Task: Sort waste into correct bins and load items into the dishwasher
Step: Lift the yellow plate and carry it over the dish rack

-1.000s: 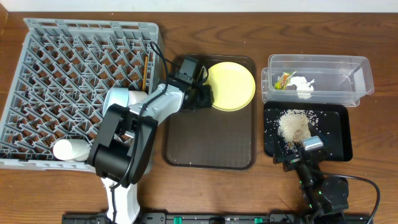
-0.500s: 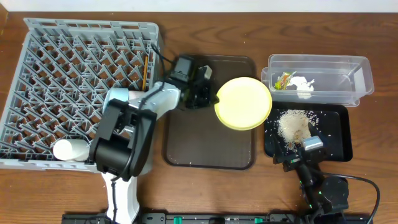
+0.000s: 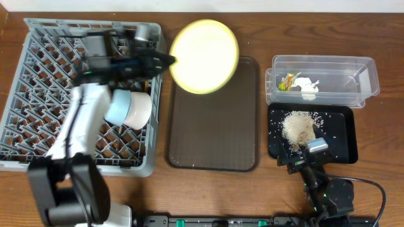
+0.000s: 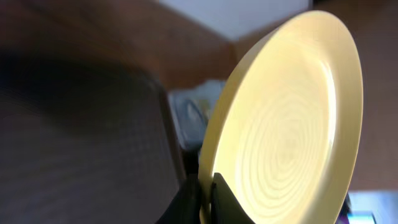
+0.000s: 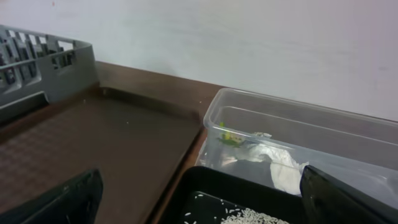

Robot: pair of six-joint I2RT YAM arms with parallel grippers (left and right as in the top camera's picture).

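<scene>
My left gripper (image 3: 165, 61) is shut on the rim of the round pale-yellow plate (image 3: 205, 57) and holds it tilted in the air over the back-left corner of the brown tray, beside the grey dish rack (image 3: 44, 57). In the left wrist view the jaws (image 4: 206, 199) pinch the plate's (image 4: 292, 124) edge. A light-blue bowl (image 3: 118, 107) and a white bowl (image 3: 141, 108) sit together in the rack. The chopsticks are hidden. My right gripper (image 3: 307, 151) is open and empty at the black tray's (image 3: 344, 135) front edge; its fingers (image 5: 211, 205) are spread wide.
The clear tub (image 3: 366, 79) holds the green-and-yellow wrapper (image 3: 289, 81) and white tissue (image 3: 307, 87). Rice scraps (image 3: 298, 127) lie heaped in the black tray. The brown serving tray (image 3: 211, 139) lies between the rack and the bins. The right wrist view shows the tub (image 5: 298, 124) and wrapper (image 5: 229, 138).
My left arm lifted the plate off the brown tray, swung it right, then carried it back and left beside the rack. The two bowls are now uncovered. The right arm has not moved.
</scene>
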